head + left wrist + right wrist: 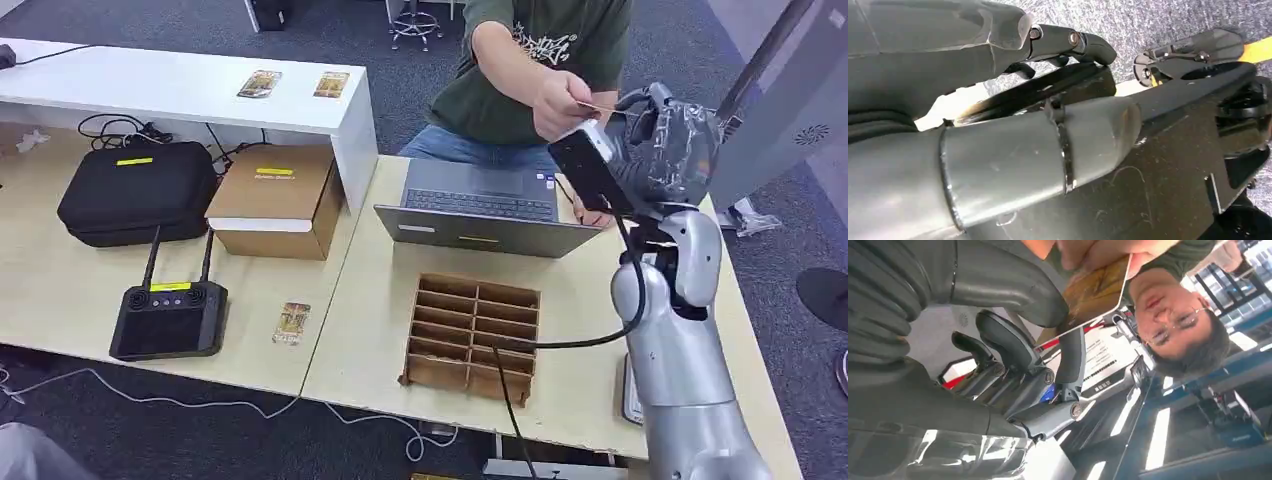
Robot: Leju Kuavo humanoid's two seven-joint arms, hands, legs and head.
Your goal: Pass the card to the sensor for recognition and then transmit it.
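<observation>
One thin, stiff, light, slick card point(1095, 292) sits raised above the table, pinched at its edge by the right robot hand point(655, 135) and also gripped by a person's hand point(562, 100); best held by the edges.

On my table the slotted tray point(470, 335) sits before the laptop point(485, 210), the controller point(167, 318) at nine o'clock of it.

Pale wooden tables point(360, 330) beside a white bench point(180, 90) on grey carpet point(180, 25).
</observation>
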